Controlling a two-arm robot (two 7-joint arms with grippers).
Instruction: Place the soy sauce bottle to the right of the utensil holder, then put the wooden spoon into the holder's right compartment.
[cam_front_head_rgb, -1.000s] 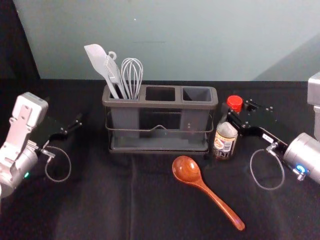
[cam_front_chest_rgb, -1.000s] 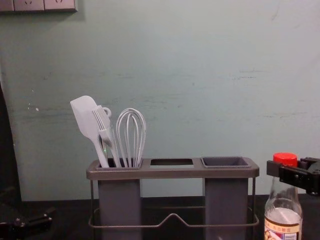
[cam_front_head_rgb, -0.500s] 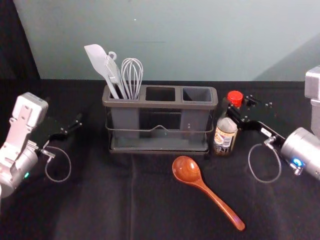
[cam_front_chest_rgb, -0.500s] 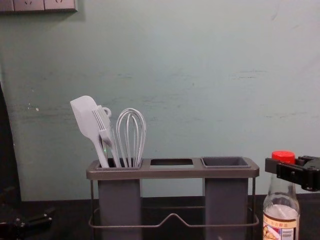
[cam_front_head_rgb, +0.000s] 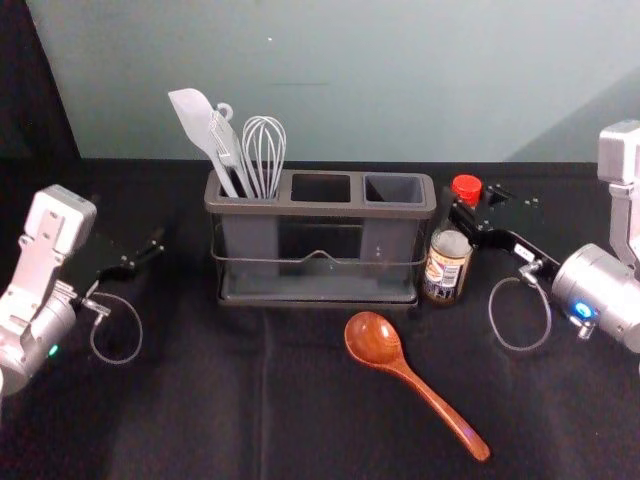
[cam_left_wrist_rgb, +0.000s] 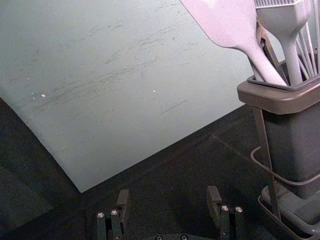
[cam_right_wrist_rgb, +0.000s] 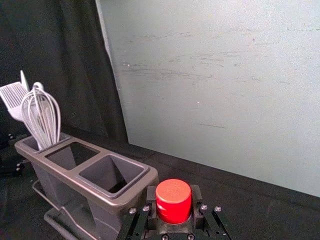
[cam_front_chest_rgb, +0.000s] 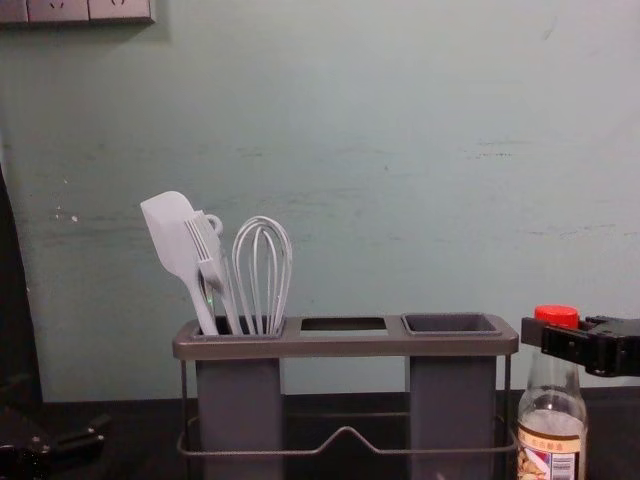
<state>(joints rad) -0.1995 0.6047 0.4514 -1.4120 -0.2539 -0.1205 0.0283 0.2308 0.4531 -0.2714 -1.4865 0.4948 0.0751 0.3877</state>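
On blk cloth (cam_front_head_rgb: 200, 400), R gripper (cam_front_chest_rgb: 553, 336) gripping bottle (cam_front_chest_rgb: 552, 408), pale wall (cam_front_head_rgb: 400, 80) behind

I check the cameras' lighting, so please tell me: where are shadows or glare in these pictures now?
Head view: a slanting shadow on the wall at upper right, small shiny highlights in the bowl of the wooden spoon; left wrist view: the spatula looks very bright.

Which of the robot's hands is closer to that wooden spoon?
Right. The right gripper, gripping the soy sauce bottle, is behind the wooden spoon, right of its bowl. The left gripper is farther off, beyond the utensil holder's left end.
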